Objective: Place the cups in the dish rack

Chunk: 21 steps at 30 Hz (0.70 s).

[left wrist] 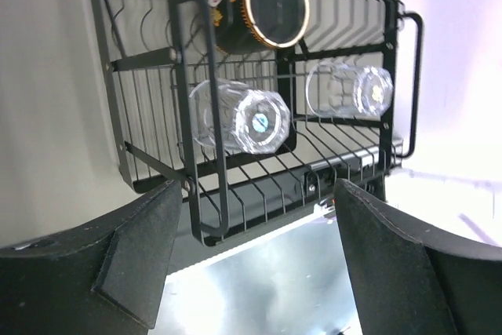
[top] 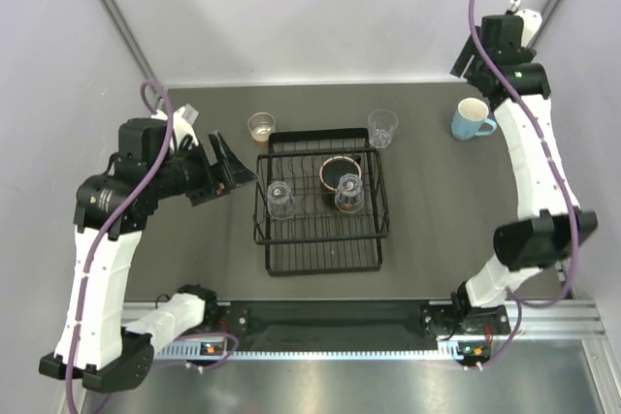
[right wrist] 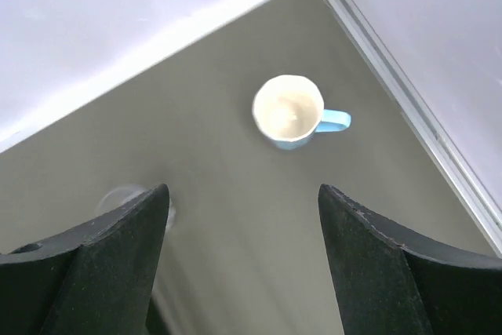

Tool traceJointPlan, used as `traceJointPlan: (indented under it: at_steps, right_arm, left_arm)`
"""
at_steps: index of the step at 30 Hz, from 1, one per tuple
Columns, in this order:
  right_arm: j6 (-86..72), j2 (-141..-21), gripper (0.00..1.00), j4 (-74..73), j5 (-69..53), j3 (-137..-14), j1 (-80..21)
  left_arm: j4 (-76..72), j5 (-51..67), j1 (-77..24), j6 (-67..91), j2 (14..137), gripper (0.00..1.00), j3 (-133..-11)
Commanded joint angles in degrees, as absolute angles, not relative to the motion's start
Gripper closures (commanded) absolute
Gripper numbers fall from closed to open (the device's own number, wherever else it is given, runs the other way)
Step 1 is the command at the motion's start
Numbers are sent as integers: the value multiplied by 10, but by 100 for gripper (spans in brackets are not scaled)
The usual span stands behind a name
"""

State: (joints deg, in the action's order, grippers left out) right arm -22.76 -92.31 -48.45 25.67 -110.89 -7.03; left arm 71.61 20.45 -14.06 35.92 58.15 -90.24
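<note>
The black wire dish rack [top: 291, 239] stands mid-table. It holds two upside-down clear glasses [top: 279, 198] [top: 348, 193] and a red-lined dark cup [top: 339, 172]. A tan-brown cup [top: 261, 127] and a clear glass [top: 382, 127] stand just behind the rack. A light blue mug [top: 472, 119] stands at the far right. My left gripper [top: 231, 168] is open and empty, left of the rack. In the left wrist view it [left wrist: 255, 264] faces the rack [left wrist: 208, 92] and both glasses [left wrist: 239, 115] [left wrist: 349, 90]. My right gripper [top: 468, 63] is open and empty, high above the mug [right wrist: 292, 112].
A pale object [top: 187, 111] shows behind my left arm; I cannot tell what it is. Grey walls close the far and side edges. A metal rail [top: 388, 322] runs along the near edge. A clear glass [right wrist: 125, 198] peeks past my right gripper's left finger.
</note>
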Motion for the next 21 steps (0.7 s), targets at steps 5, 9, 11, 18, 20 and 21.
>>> traceJointPlan:
  at_steps: [5,9,11,18,20,21]
  right_arm:
    - [-243,-1094,25,-453,244,-1176,-4]
    - [-203,-1151,29,-437,229,-1208,-4]
    - [-190,-1173,31,-428,224,-1214,-4]
    - [-173,-1230,36,-407,230,-1232,-4]
    - [-169,-1244,37,-408,236,-1234,-4]
    - [-168,-1248,37,-407,238,-1234,-4]
  left_arm:
    - [729,215,-140,299,539,17,-915]
    - [775,177,-141,281,531,17,-927]
    - [787,168,-142,276,522,16,-932]
    - [816,143,-144,278,533,16,-956]
    - [819,138,-144,286,533,16,-958]
    - [823,135,-145,290,531,16,-958]
